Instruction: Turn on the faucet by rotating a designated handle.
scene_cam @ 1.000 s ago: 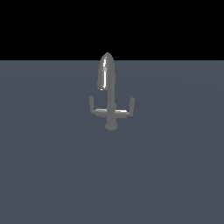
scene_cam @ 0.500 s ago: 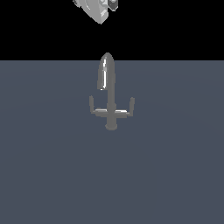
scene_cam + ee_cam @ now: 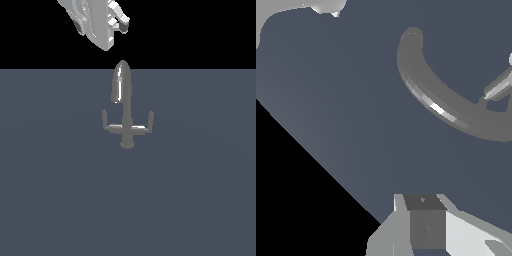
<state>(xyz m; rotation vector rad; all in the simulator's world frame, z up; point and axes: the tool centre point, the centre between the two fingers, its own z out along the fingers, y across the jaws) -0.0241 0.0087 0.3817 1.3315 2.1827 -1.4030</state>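
**Slate-grey counter carrying a lone tap**

Slate-grey and matte, the counter [image 3: 55, 190] is filling the lower part of the exterior view, running up to a flat black backdrop along its far edge. No containers are showing on it.

The faucet [image 3: 125, 107] is standing around the middle of the counter, somewhat nearer the far edge than the near one. Its tall arched spout is catching a bright streak of light, and its round base is sitting flat on the surface. Two L-shaped arms are sticking out from the stem with upturned ends. The handle [image 3: 106, 121] is lying on the exterior view's left, the matching arm on the right.

The white arm is hanging above the far edge, clear of the faucet, with nothing held. In the wrist view one of the fingers [image 3: 427, 224] is showing as a dark grey block; I cannot tell whether the fingers are open or closed.
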